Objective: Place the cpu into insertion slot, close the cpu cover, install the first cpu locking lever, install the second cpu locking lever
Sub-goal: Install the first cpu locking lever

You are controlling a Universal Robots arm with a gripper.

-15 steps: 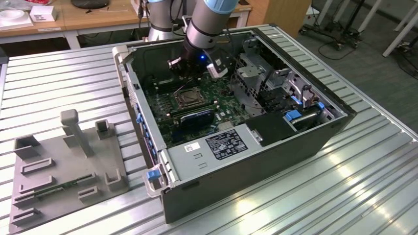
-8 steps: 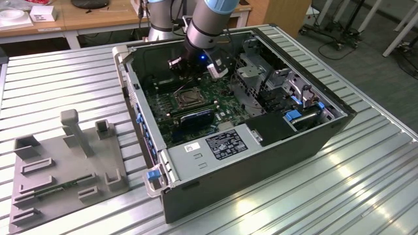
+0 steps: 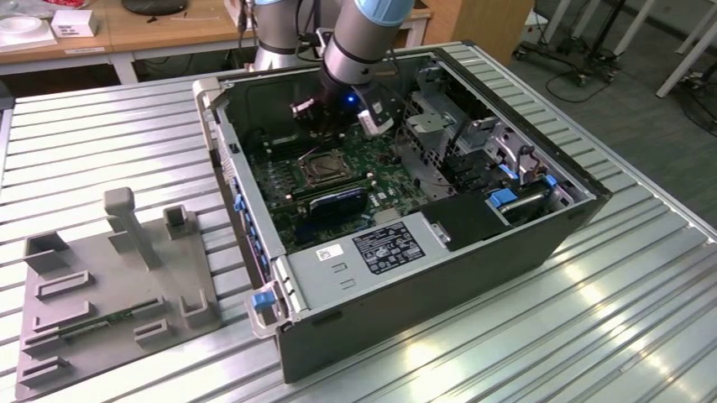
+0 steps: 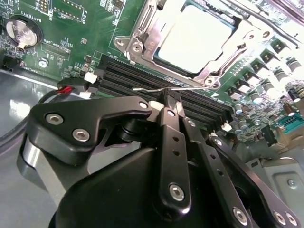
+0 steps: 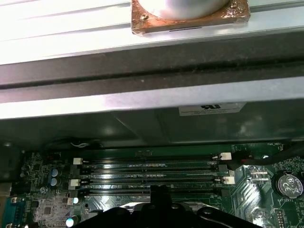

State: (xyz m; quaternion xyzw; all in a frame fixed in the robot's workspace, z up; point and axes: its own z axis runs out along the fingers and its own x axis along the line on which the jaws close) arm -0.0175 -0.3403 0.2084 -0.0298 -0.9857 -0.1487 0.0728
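> While you're hanging onto that lever (image 4: pixel 147 89), where's the cpu (image 4: pixel 194 35) at?

Seated flat under the cover (image 4: pixel 145 28), just off middle toward the exterior view's left. My gripper (image 4: pixel 167 97) has its jaws nearly shut, nipping the thin lever by the very tips.

> What could bite you?

Guessing it's springy wire. Such a tiny grip could let it pop free and whip back, or skid onto the memory slots (image 4: pixel 118 76) right beside it.

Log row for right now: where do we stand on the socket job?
cpu: seated | cpu cover: down over cpu | gripper: shut on locking lever | lever end: above memory slots
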